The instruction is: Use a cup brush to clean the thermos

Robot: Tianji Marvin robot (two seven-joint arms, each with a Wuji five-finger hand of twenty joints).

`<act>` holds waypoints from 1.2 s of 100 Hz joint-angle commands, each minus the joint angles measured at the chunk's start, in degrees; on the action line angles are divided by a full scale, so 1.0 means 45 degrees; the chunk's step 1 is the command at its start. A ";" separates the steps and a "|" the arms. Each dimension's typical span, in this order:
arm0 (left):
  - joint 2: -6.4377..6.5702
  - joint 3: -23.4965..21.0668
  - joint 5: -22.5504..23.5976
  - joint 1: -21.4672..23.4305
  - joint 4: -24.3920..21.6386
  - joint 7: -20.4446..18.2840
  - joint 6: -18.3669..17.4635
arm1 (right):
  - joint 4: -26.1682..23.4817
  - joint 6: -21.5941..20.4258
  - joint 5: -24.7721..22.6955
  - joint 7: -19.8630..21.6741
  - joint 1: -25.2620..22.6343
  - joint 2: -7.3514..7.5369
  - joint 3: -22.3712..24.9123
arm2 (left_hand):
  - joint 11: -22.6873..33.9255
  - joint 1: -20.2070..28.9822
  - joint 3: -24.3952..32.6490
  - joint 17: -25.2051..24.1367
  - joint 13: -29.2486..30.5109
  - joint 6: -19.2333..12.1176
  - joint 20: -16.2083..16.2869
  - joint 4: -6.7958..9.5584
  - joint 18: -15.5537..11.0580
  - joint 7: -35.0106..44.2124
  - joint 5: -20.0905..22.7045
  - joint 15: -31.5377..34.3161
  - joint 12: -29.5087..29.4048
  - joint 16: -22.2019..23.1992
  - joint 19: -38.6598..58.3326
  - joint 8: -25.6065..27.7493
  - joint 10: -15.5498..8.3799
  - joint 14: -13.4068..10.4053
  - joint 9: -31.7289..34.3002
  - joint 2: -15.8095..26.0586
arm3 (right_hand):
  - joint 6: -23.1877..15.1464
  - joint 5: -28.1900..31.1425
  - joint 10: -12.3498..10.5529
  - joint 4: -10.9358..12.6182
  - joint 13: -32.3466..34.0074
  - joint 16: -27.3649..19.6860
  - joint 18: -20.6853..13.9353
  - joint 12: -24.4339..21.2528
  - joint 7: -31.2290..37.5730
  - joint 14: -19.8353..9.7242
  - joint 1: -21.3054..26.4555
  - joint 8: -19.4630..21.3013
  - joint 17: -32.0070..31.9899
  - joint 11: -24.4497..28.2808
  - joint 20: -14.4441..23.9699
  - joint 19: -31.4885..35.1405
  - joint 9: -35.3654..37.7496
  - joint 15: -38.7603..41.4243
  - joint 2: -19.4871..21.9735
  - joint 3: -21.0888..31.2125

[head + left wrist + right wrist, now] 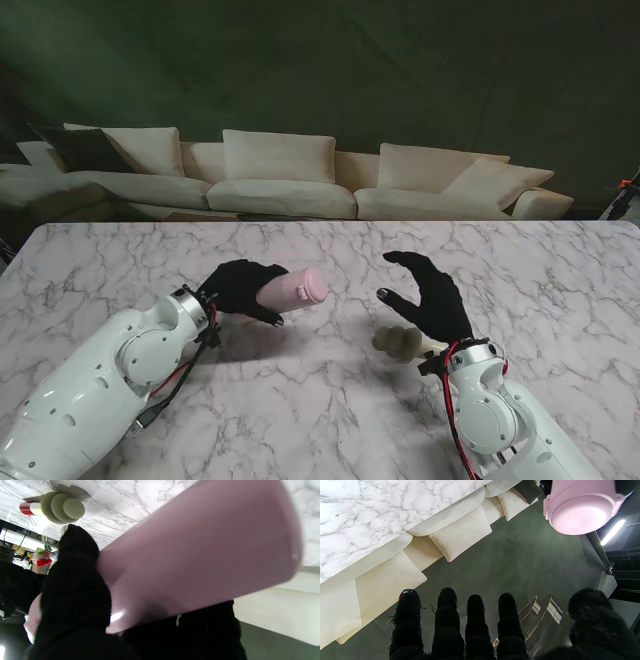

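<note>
Left robot hand (pixel 240 287) grips the pink thermos (pixel 293 289), held tilted off the marble surface (pixel 320 400). Right robot hand (pixel 430 293) is spread, holding nothing. Cup brush (pixel 398 342) lies on the surface beneath it, ungrasped. Judgement: cleaning not begun.

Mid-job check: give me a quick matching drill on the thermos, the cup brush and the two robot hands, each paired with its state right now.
Things:
1. thermos
2. cup brush
3. left robot hand
4. right robot hand

States:
A. open, holding nothing
B. lying on the marble table
C. pink, held off the table, tilted
D. closed around the thermos

Pairs: 1-C, 2-B, 3-D, 4-A
</note>
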 commanded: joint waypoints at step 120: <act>-0.0154 0.0895 0.2052 0.0937 -0.0852 0.3000 0.0261 | -0.2696 0.7119 0.0381 0.3525 0.1459 0.0216 -0.2889 | 0.1581 0.3444 0.6832 0.1276 0.1272 -0.2728 0.0817 0.1024 -0.0955 0.2812 0.2311 0.2592 0.0777 0.0377 0.1527 0.0322 -0.2581 -0.1336 0.0900 0.3390 | 0.2757 0.1761 0.2417 -0.0348 1.0679 0.3570 -0.1028 0.1363 0.0384 0.2103 -0.4068 0.0014 1.3023 0.3099 -0.0681 1.2112 0.5529 1.1034 -0.1072 0.2549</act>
